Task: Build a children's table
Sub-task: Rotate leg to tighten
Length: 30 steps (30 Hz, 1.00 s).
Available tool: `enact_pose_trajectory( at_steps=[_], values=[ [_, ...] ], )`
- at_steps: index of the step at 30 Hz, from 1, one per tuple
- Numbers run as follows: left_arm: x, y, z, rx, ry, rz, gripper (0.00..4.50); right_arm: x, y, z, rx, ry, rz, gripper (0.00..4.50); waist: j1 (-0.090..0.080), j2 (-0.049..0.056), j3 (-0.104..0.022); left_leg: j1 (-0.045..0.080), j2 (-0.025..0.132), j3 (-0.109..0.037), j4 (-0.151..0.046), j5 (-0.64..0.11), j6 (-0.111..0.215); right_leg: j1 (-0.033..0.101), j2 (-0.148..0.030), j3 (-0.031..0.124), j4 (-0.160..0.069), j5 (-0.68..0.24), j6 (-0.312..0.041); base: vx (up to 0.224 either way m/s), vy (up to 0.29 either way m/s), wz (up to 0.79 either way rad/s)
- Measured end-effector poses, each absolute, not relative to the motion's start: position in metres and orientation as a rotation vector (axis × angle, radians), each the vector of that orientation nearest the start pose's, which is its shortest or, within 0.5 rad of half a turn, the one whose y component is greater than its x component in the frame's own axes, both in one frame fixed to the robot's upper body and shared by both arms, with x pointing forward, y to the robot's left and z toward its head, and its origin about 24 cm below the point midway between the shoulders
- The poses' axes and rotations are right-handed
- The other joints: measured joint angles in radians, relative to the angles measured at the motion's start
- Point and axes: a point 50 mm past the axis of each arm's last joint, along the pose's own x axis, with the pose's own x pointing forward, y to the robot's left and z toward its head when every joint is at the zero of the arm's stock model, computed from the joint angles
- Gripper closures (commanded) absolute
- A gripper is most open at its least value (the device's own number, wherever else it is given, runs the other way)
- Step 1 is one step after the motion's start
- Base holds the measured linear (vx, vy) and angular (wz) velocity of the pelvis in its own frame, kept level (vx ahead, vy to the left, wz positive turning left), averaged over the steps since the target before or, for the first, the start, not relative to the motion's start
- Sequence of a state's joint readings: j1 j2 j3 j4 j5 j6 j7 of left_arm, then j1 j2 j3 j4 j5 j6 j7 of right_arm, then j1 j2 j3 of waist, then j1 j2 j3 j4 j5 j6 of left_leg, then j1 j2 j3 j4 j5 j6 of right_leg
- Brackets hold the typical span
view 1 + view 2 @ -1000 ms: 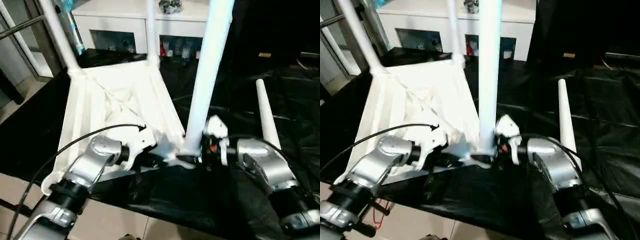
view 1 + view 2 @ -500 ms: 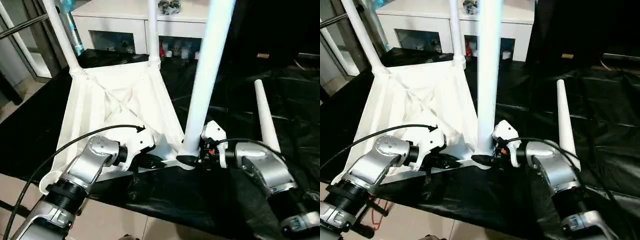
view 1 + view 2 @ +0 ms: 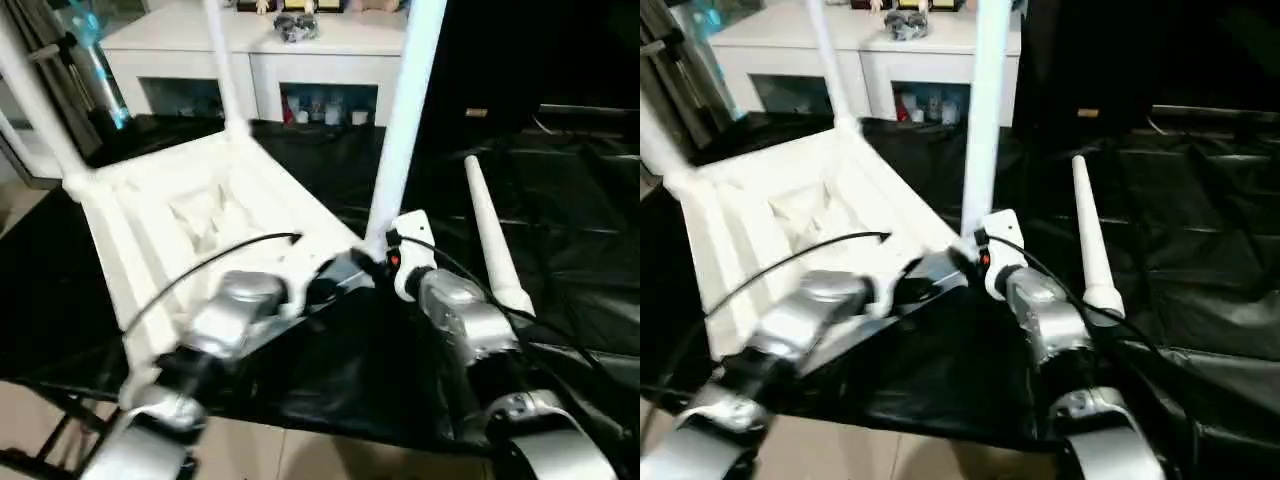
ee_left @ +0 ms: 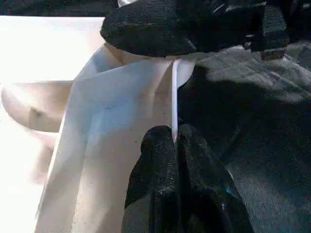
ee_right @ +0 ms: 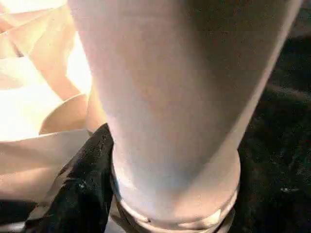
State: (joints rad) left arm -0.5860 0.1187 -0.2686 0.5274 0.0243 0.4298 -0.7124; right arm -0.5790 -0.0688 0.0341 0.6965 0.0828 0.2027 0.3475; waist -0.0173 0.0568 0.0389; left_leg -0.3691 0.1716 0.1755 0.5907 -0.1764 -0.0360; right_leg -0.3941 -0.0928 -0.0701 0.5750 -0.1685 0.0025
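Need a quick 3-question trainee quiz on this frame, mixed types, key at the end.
1. True or false: the loose leg is seated in a socket of the tabletop.
2. The left claw is: A) open in the air; B) shut on the tabletop's thin edge; C) shut on the loose leg.
3. Fill in: the loose leg lies on the black ___ to the right of the tabletop.
Key: 1 false; 2 B; 3 sheet.
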Motion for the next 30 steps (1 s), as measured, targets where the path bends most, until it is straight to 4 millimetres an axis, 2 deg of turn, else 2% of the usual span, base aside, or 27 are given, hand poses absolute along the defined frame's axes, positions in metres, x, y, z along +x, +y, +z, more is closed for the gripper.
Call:
enact_pose_trajectory(
  at_steps=[7,10,16,19,23,25,28,30],
  values=[
    [0.323,0.069,0.038,0.232,0.498,-0.951,4.5,0.343,-0.104,0.03,0.015,0.325,0.473,0.44,-0.001,0.007,0.001,-0.002,0.0,0.0,0.0,0.0,0.0,-0.001,0.0,0.001,0.0,0.0,0.0,0.0,0.0,0.0],
    [0.318,0.076,0.04,0.249,0.479,-0.991,4.5,0.342,-0.102,0.034,-0.001,0.307,0.532,0.44,-0.003,0.011,0.002,-0.006,0.0,0.0,-0.001,0.0,0.0,-0.006,0.0,0.0,0.0,0.0,0.0,0.0,0.0,0.0],
    [0.31,0.094,0.045,0.282,0.464,-1.114,4.5,0.327,-0.125,0.042,-0.144,0.293,0.79,0.44,0.029,0.009,0.003,-0.016,0.001,0.0,-0.005,0.0,0.0,-0.012,0.001,0.0,0.004,0.008,-0.008,0.0,0.0,0.0],
    [0.305,0.103,0.048,0.305,0.455,-1.19,4.5,0.318,-0.136,0.049,-0.195,0.293,0.94,0.44,0.055,0.008,0.004,-0.019,0.001,0.0,-0.006,0.001,0.004,-0.015,0.001,0.0,0.004,0.007,-0.006,0.043,-0.006,0.05],
    [0.297,0.112,0.048,0.309,0.463,-1.277,4.5,0.302,-0.142,0.057,-0.252,0.307,1.135,0.44,0.079,0.006,0.004,-0.02,0.002,0.002,-0.005,-0.001,0.005,-0.016,0.001,0.001,0.004,0.006,-0.007,0.0,0.0,0.0],
    [0.291,0.116,0.047,0.304,0.468,-1.322,4.5,0.296,-0.148,0.056,-0.262,0.334,1.195,0.44,0.085,0.006,0.004,-0.02,0.002,0.002,-0.003,-0.001,0.006,-0.015,0.0,0.001,0.004,0.006,-0.007,0.0,0.0,0.0],
    [0.287,0.12,0.045,0.287,0.484,-1.356,4.5,0.292,-0.148,0.056,-0.25,0.359,1.246,0.44,0.085,0.006,0.005,-0.018,0.002,0.003,-0.002,-0.003,0.001,-0.014,0.0,0.003,0.005,0.006,-0.007,0.0,0.0,0.0],
    [0.286,0.121,0.045,0.294,0.494,-1.374,4.5,0.289,-0.147,0.056,-0.242,0.382,1.293,0.59,0.085,0.006,0.005,-0.017,0.003,0.004,-0.001,-0.003,0.001,-0.012,0.0,0.003,0.005,0.006,-0.007,0.0,0.0,0.0]
  ],
)
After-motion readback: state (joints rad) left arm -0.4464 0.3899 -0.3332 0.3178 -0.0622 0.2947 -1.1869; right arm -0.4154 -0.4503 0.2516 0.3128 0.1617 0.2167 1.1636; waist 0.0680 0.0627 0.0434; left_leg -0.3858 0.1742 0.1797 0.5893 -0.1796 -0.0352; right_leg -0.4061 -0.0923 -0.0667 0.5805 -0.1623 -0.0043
